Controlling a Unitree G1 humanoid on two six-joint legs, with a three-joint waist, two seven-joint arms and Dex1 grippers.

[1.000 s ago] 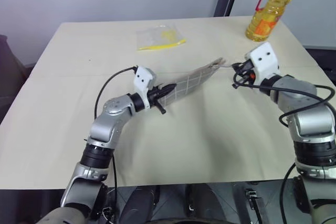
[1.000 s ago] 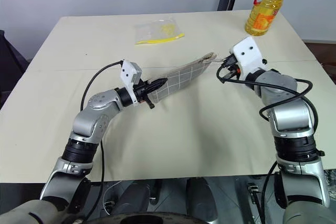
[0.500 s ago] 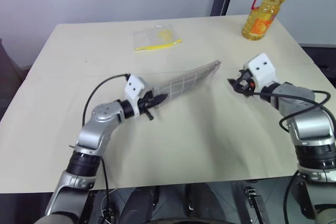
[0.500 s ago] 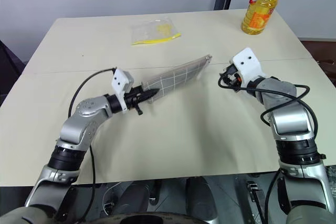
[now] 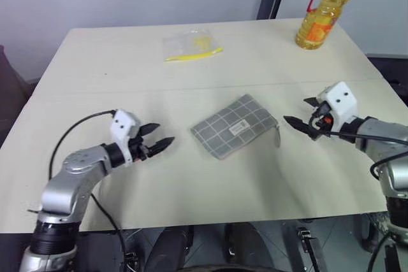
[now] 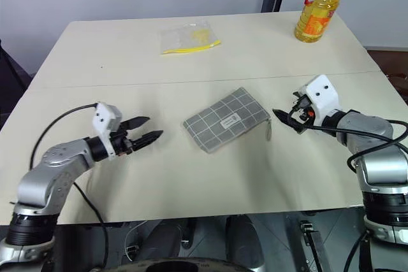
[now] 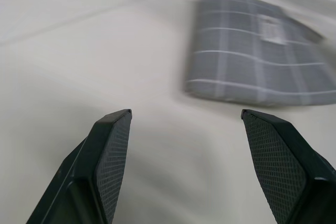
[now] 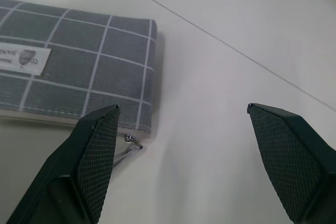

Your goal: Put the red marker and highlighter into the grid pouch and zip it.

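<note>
Change since a second ago: the grid pouch (image 5: 234,126), which was being held up between both grippers, is now lying flat on the table (image 5: 95,62), and both arms are drawing back from it.
Left gripper (image 5: 160,136): its fingers, pinched shut on the pouch's end a second ago, are now standing apart with nothing between them.
Right gripper (image 5: 305,114): it was closed at the pouch's zipper end; its fingers are now spreading wide and holding nothing.
Pouch position: it is resting at the table's centre, label side up, with the zipper pull (image 5: 278,138) trailing off its corner on the right gripper's side.
Pouch relative to left gripper: it is sitting at about 3 o'clock from the fingertips in the head view, near but apart.
Pouch relative to right gripper: it is sitting at about 9 o'clock from the fingertips, apart; the right wrist view is showing the pull just beyond one finger (image 8: 94,156).
Elsewhere: a clear plastic bag (image 5: 191,44) is lying at the table's 12 o'clock side, and an oil bottle (image 5: 320,9) is standing at its 1 o'clock corner.
</note>
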